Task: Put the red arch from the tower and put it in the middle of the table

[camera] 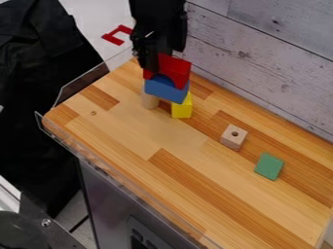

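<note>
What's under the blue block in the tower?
Under the blue block, a tan wooden cylinder stands at one end and a yellow block at the other. Their tops are covered, so I can't see those.

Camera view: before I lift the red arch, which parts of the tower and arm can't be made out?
- Red arch, camera view: left part behind the hand; I can't tell whether it is gripped.
- Tan cylinder, camera view: top hidden by the blue block.
- Yellow block, camera view: upper left part behind the blue block.
- Arm, camera view: cut off by the top edge.
</note>
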Robot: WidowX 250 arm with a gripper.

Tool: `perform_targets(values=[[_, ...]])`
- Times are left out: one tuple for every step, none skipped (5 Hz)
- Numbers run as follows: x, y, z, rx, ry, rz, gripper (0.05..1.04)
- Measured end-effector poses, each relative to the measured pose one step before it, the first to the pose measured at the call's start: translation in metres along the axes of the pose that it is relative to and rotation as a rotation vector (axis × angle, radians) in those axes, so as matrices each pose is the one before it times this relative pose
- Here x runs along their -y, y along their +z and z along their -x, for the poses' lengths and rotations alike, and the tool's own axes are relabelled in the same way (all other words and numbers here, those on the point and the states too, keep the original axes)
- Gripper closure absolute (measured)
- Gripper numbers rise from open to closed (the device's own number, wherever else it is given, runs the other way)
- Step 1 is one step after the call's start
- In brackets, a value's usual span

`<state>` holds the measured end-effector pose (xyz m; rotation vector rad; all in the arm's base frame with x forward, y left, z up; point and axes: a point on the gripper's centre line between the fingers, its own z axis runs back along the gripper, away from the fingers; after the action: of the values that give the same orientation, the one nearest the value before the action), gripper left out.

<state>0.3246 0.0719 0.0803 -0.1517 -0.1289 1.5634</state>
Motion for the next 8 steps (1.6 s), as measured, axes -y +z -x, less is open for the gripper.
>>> perform_targets(values=[[0.00149,-0.00519,0.00018,-0.0153,0.0027,-0.0273,0.114],[0.00307,-0.00377,-0.00008,-0.0027,-0.0068,-0.0122,0.389],[0.00161,-0.00027,0.00019,-0.0032,-0.0067,0.0026,0.521],[0.00273,0.00100,0.00144,-0.0126,-0.0180,0.0140,0.521],[0.00295,0.00219,-0.00062,0.0024,-0.0070,0.0088,0.521],[-0.00157,0.00285,0.00180,0.0008,-0.0034,0.0043,0.521],[-0.01300,0.01334,0.01257,-0.0137,-0.0059,0.0261,0.521],[-0.01697,-0.00030,0.01586,0.0031,-0.0609,-0.0598,0.521]])
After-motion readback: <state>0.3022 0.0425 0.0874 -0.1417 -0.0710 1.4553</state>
